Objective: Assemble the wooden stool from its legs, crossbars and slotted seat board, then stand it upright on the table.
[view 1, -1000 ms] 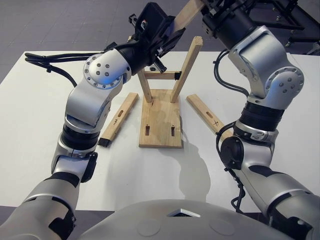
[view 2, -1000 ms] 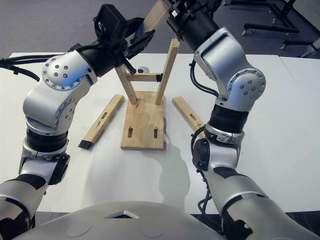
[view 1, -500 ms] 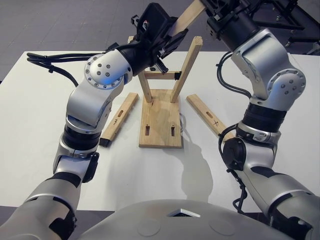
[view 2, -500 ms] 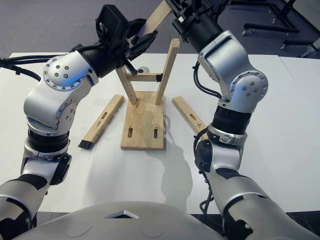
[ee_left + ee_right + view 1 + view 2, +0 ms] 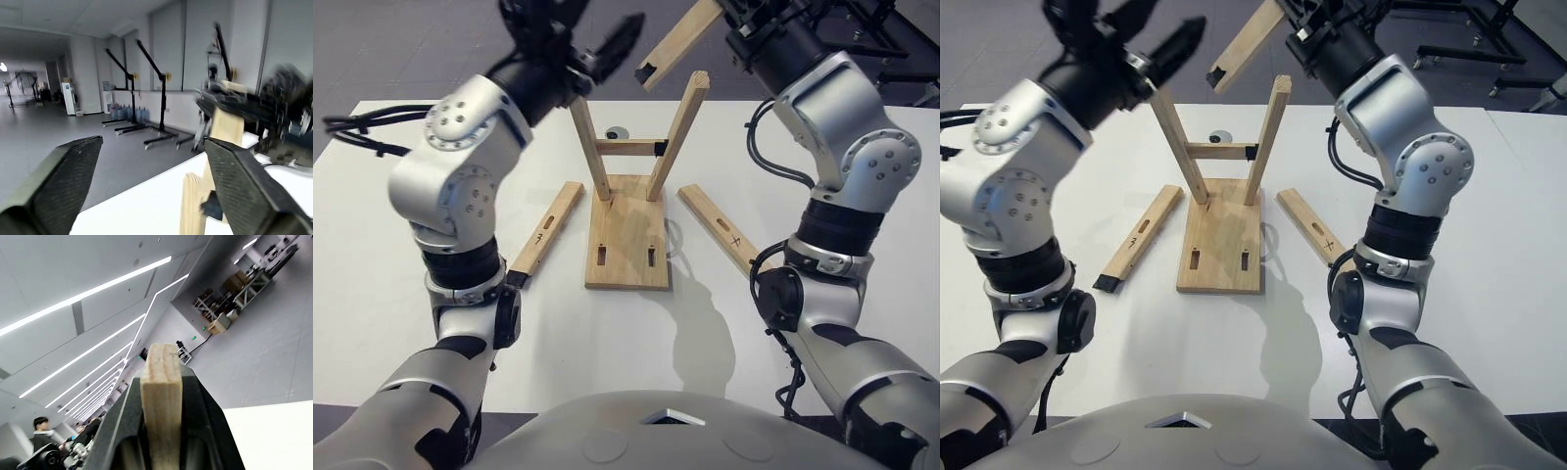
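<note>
Right tool point(image 5: 164, 396) clamped on raised crossbar point(image 5: 675, 44), left tool point(image 5: 152, 142) spread wide, 2 upright legs point(image 5: 590, 147) slotted in seat board point(image 5: 628, 250)

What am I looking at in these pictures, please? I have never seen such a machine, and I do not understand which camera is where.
This is a humanoid robot with two silver arms, each ending in a two-fingered gripper. The two wide pictures come from cameras in its head, looking down over the arms. The other two come from a camera on each wrist.

On the white table lies a flat wooden seat board with slots. Two upright wooden legs stand in it, joined by a short crossbar. A loose slotted bar lies left of the board, and a second loose bar lies right of it.

The right gripper holds a second wooden crossbar in the air above the table. The left gripper is open, holds nothing, and is raised too.
</note>
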